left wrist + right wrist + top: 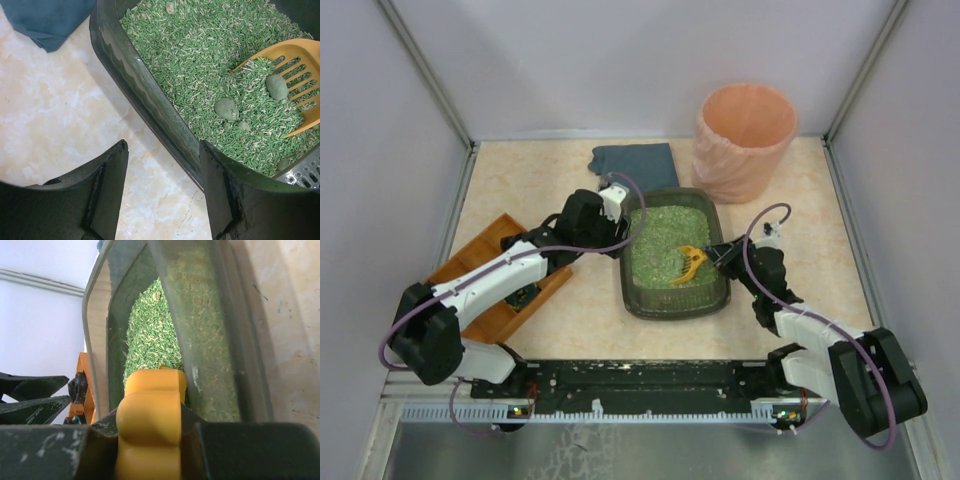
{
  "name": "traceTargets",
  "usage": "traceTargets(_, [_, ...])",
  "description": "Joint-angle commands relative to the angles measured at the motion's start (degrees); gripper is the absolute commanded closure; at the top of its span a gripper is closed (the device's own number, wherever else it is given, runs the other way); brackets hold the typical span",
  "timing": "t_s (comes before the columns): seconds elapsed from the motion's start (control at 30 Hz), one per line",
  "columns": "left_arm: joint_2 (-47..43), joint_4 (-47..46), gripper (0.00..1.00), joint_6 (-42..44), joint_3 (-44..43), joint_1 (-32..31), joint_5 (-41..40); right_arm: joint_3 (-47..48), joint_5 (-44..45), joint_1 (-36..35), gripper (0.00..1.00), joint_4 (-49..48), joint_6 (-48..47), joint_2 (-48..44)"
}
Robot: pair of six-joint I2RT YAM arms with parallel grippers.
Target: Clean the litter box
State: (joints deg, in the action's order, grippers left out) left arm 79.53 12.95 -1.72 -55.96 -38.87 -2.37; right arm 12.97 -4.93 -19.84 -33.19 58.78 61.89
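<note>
The litter box is a dark tray of green litter in the middle of the table. My right gripper is shut on the handle of a yellow slotted scoop; the handle fills the jaws of that gripper. The scoop's blade lies in the litter with a grey-green clump on it and another clump beside it. My left gripper stands open at the box's left rim. The rim runs just in front of its right finger, with bare table between the fingers.
A tall peach bin stands at the back right. A folded blue cloth lies behind the box, also in the left wrist view. An orange-brown wooden tray sits at the left under the left arm. Grey walls enclose the table.
</note>
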Motion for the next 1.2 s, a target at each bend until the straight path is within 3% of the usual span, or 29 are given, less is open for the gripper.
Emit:
traceTargets(0.0, [-2.2, -2.3, 0.34, -0.3, 1.3, -0.2, -1.1, -1.7, -4.7, 3.3, 1.00, -11.4, 4.9, -1.6])
traceTargets(0.57, [-3.4, -3.5, 0.33, 0.1, 2.3, -0.2, -1.2, -1.9, -10.6, 9.2, 1.00, -24.0, 9.9, 0.7])
traceTargets(0.73, [-3.3, -3.3, 0.33, 0.1, 2.2, -0.1, -1.1, -2.7, -7.3, 11.5, 1.00, -22.2, 11.9, -0.4])
traceTargets(0.9, [-2.8, -3.4, 0.33, 0.2, 1.9, -0.2, -0.4, -0.2, -13.8, 11.8, 1.00, -30.0, 12.8, 5.0])
traceTargets(1.03, [-3.2, -3.1, 0.33, 0.2, 2.0, -0.2, -0.9, -1.1, -11.0, 13.5, 1.00, -27.7, 15.1, 4.9])
traceTargets(1.17, [-3.0, -3.7, 0.33, 0.3, 2.2, -0.2, -0.4, 2.0, -16.9, 12.0, 1.00, -32.7, 14.0, 8.5])
